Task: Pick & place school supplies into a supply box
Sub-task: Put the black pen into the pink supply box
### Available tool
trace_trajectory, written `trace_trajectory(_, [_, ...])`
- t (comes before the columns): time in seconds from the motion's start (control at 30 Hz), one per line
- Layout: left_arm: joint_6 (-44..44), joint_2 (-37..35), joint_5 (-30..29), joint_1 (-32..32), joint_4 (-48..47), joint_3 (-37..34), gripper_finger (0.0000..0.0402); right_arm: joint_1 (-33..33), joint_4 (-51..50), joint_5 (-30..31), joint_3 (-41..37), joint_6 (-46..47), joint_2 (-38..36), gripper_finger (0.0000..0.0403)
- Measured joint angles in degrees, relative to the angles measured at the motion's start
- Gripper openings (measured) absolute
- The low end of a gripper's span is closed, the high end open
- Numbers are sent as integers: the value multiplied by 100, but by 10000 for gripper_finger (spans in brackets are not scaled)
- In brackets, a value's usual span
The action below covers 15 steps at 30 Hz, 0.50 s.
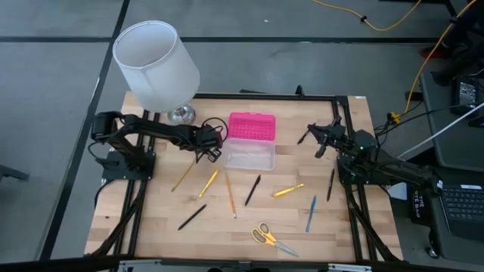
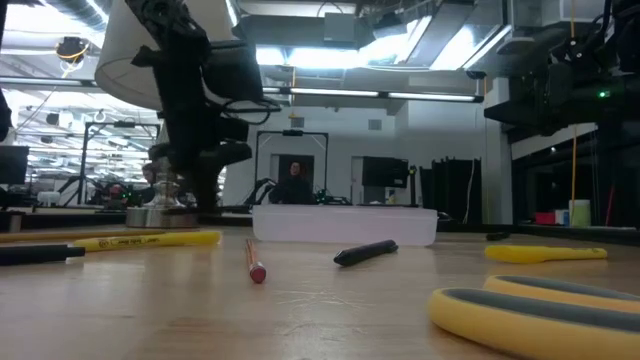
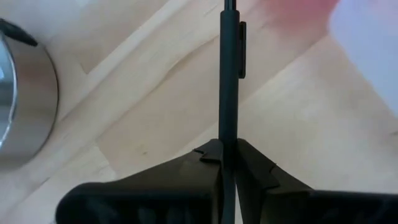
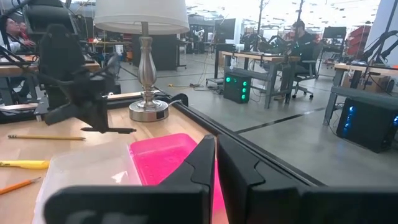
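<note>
At far left the lamp (image 1: 156, 64) is seen, its metal base (image 3: 22, 99) close beside the left gripper (image 1: 210, 148). The jaws are pressed together on a black pen (image 3: 229, 74), gripped near one end, so that most of its length projects forward towards the supply box (image 1: 249, 153). A pen pinched so far from its middle could pivot or slide out during transport. The projecting tip could also catch the box wall or the open pink lid (image 1: 252, 126) if it is carried too low. A swing towards the lamp risks a knock against its base. On the counter (image 1: 151, 227), the remaining pencils, pens and the scissors (image 1: 271, 237) lie scattered in front of the box. At right, the right gripper (image 1: 324, 138) waits beside the box with its jaws closed on nothing.
</note>
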Motion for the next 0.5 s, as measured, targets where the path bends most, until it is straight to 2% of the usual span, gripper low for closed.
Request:
trace_trajectory(0.23, [526,-488,-371,-218,42,9,10,0,2,0,0,-13,0,23])
trace_trajectory(0.5, [1139,-1131,-294,-484,1814,-908,10,0,54,-2,0,-4,-2,23])
